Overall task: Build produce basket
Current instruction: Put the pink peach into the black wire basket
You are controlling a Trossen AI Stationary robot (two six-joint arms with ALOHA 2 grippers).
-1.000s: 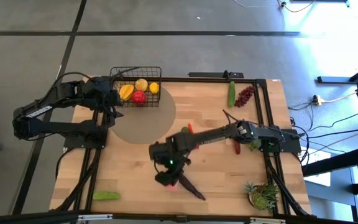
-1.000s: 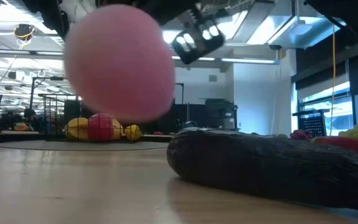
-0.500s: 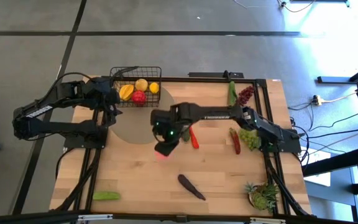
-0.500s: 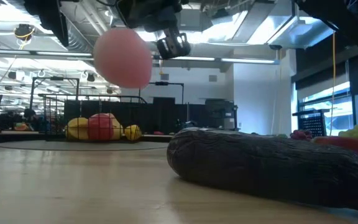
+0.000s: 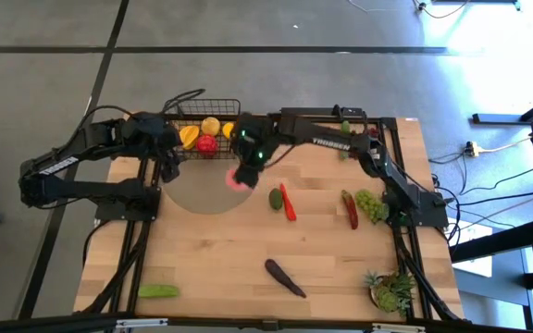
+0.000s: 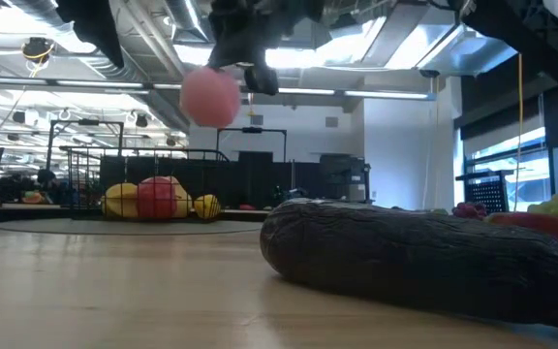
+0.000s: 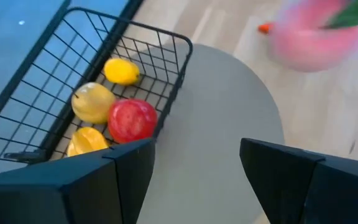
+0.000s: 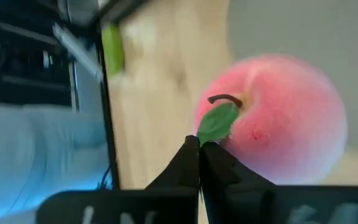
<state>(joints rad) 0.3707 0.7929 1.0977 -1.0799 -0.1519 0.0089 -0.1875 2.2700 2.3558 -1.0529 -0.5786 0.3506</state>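
The black wire basket (image 5: 204, 128) stands at the table's far left. It holds a red apple (image 7: 132, 119), a yellow-orange star fruit, a yellow lemon and a larger round yellow-orange fruit (image 7: 122, 71). My right gripper (image 5: 245, 170) hangs just right of the basket, above a grey round mat (image 5: 202, 192), and is shut on a pink peach (image 5: 240, 181). The low view shows that peach (image 6: 209, 97) well above the table. My left gripper (image 7: 194, 174) stands open at the basket's near left corner, with nothing between its fingers. My right gripper pinches the peach's green leaf (image 8: 216, 124), beside the stem on its top, between the free ends of its two fingers (image 8: 191, 155). The fingers slant down at it from above. The peach (image 8: 272, 118) hangs below them, lifted clear of the table.
Loose on the table are a dark eggplant (image 5: 285, 277), a green cucumber (image 5: 158, 290), two red chilies (image 5: 288, 202), green grapes (image 5: 370, 203), purple grapes (image 5: 365, 141), a second cucumber (image 5: 344, 139) and a small green fruit (image 5: 275, 198). A potted plant (image 5: 391, 289) stands near right.
My right gripper has carried the peach from the table's near middle toward the far left, up to the basket's right side. It rose and rolled its wrist on the way. The peach has stayed hanging from the shut fingers.
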